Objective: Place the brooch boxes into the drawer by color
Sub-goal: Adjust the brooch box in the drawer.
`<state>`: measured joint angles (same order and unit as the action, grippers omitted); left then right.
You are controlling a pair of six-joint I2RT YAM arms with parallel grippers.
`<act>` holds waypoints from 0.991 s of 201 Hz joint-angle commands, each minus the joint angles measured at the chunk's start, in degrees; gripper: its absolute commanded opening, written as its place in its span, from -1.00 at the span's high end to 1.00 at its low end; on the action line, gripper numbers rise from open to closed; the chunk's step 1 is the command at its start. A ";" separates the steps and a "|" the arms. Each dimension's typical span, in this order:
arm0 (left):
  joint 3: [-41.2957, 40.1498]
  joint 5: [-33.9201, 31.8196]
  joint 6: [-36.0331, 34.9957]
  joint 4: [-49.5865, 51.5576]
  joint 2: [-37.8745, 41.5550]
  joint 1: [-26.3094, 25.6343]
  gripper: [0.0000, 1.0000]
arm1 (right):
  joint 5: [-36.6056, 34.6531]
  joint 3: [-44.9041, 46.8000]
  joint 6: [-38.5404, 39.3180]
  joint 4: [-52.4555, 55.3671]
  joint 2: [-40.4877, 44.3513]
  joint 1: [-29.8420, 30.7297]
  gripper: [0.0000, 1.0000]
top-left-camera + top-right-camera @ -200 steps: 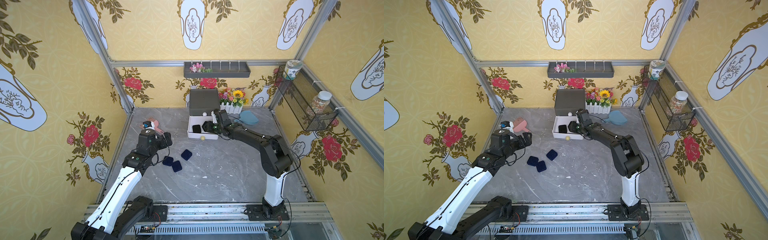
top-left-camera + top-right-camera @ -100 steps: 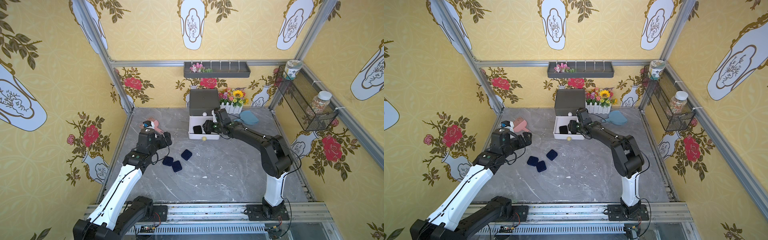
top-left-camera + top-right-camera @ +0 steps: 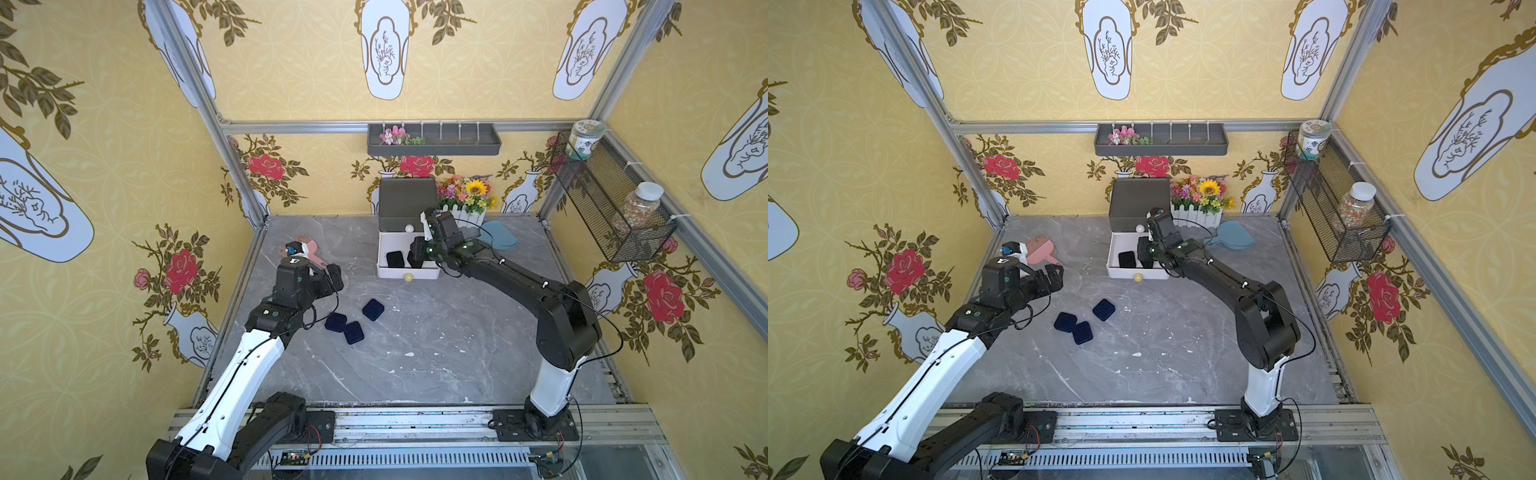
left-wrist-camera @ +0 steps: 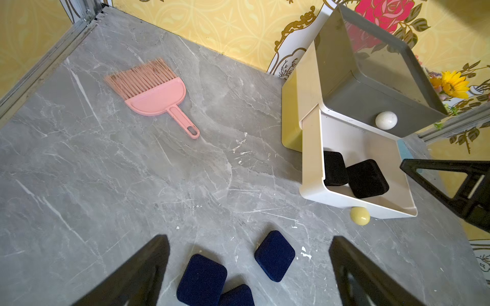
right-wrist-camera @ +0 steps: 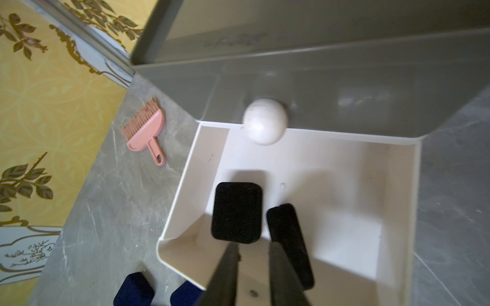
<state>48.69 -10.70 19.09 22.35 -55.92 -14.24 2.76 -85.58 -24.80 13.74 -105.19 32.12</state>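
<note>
1. Pink brush (image 3: 1040, 249): lies flat on the table, well to the left of the drawer chest (image 3: 407, 199). It is no part of the sorting and sits clear of the work.

2. Left gripper (image 3: 332, 277): hovers to the left and in front of the chest, near the navy group. Its jaws are spread wide and hold nothing, probably ready to take a navy box.

3. Navy brooch boxes (image 3: 353, 332), three: on the table in front of the chest and to its left. Two touch and the third sits just beside them. None is sorted yet, and they likely await a tier of their own.

4. Chest: the grey tier on top is pushed in and has a white knob (image 4: 386, 120). The white tier (image 4: 313, 164) below it is pulled out towards the arms, so boxes can go in from above. The olive-yellow tier (image 4: 290, 114) is lowest, and only its side shows.

5. Black brooch boxes (image 4: 334, 168), two: inside the open white tier. One lies flat and the other is tilted against it. The colour is kept together, as the task asks.

6. Right gripper (image 5: 254, 247): over the open white tier, just beside the tilted black box. Its fingers are nearly closed and pinch nothing, so the black pair looks delivered.

7. Red boxes: none are in view, and whether a closed tier holds them cannot be told.
</note>
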 commanded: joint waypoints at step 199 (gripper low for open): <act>-1.48 0.62 0.37 -2.47 0.99 0.31 -1.00 | -10.05 -2.77 1.41 6.35 -2.96 -1.34 0.58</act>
<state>47.88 -10.26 19.49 21.04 -55.16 -14.04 -6.07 -90.02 -24.16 23.81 -111.70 30.13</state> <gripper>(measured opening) 0.999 0.131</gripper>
